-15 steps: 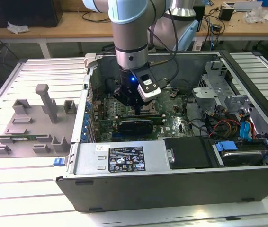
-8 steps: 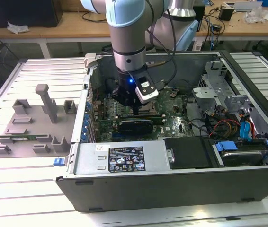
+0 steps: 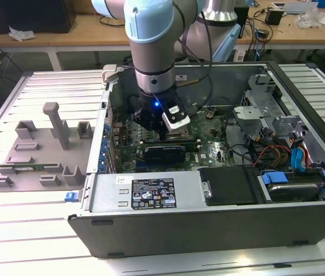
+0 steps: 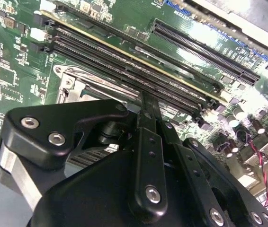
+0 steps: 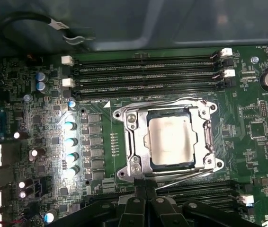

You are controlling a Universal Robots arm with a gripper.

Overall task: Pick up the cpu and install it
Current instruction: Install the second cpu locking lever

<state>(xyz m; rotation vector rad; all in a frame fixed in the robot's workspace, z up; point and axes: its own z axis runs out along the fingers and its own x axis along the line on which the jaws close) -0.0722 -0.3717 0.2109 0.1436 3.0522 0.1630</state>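
- now the cpu (image 5: 171, 140) lies flat in the socket (image 5: 134, 142) on the motherboard (image 5: 262, 127), its pale silver top framed by the metal bracket in the first wrist view.
- the gripper (image 5: 146, 185) sits just beside the socket's edge, fingers pressed together and holding nothing; the tips meet in a narrow line over the bracket's rim.
- in the second wrist view the same closed fingers (image 4: 149, 113) point down at the socket edge, with the memory slots (image 4: 138, 61) just beyond.
- in the exterior view the arm (image 3: 154, 52) reaches into the open computer case (image 3: 208, 224), well apart from the grey fixture tray (image 3: 36, 155) on the exterior view's left.
- to do this step well, i judge the chip should lie level and square in the frame, with no corner riding up.
- any contact should be light and vertical; sideways force risks the pins beneath.
- whether the retaining lever is latched cannot be told.
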